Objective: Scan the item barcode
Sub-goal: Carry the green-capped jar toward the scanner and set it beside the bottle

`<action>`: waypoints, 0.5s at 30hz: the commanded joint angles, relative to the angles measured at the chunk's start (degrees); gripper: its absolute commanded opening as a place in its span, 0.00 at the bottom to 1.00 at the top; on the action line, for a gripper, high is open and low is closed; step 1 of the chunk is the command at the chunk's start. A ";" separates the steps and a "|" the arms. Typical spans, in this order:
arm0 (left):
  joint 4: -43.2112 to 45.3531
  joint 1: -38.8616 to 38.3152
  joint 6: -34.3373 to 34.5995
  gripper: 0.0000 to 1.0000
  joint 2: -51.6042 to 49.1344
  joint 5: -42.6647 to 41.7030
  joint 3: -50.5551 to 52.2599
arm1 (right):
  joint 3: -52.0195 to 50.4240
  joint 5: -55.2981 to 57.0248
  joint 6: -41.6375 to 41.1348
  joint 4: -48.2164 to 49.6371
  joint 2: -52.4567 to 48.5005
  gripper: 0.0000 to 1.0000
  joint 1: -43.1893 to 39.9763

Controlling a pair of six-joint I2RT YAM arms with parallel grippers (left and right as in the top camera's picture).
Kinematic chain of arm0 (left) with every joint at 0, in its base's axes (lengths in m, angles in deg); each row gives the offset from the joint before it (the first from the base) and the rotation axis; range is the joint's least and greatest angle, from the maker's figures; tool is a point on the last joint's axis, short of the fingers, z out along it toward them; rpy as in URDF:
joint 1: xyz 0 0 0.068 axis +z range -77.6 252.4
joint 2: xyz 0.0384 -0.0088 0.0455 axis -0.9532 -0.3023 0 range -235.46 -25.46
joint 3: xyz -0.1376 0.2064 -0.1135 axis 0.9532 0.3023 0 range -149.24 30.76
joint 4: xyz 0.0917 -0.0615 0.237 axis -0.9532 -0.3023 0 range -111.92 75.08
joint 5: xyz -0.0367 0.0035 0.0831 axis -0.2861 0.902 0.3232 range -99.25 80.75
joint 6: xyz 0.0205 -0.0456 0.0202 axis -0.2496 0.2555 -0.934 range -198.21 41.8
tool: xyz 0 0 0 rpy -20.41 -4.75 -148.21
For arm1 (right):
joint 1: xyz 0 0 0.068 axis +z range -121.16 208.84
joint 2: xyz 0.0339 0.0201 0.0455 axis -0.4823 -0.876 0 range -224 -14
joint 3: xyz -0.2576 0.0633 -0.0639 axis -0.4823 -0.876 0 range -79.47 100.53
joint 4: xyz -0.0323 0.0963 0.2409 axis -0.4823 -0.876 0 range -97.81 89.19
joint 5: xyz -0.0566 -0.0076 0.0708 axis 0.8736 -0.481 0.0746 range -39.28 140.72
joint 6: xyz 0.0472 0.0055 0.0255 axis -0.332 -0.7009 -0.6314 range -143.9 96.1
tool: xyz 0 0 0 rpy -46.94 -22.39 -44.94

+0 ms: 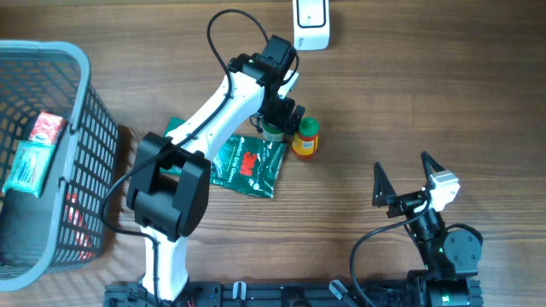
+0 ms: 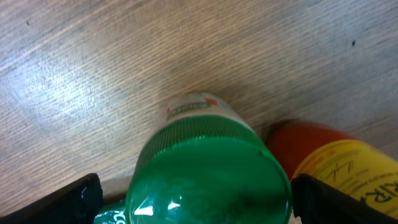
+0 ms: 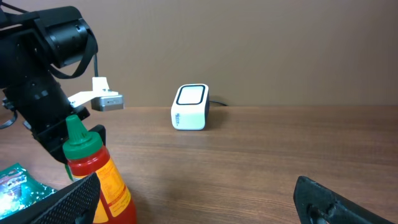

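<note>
A basket stands far left on the table; a packet lies centre, jar and bottle just right, scanner behind them.

Showed a left arm of white shells between bulky black joints, a thin black cable arching off its wrist. Showed a mostly black right arm, a white block at its wrist, and a right gripper with pointed black fingers.
</note>
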 commanded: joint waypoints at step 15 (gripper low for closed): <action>-10.93 10.36 24.39 1.00 32.02 29.86 -21.66 | -0.07 0.96 -0.85 0.13 0.28 1.00 0.24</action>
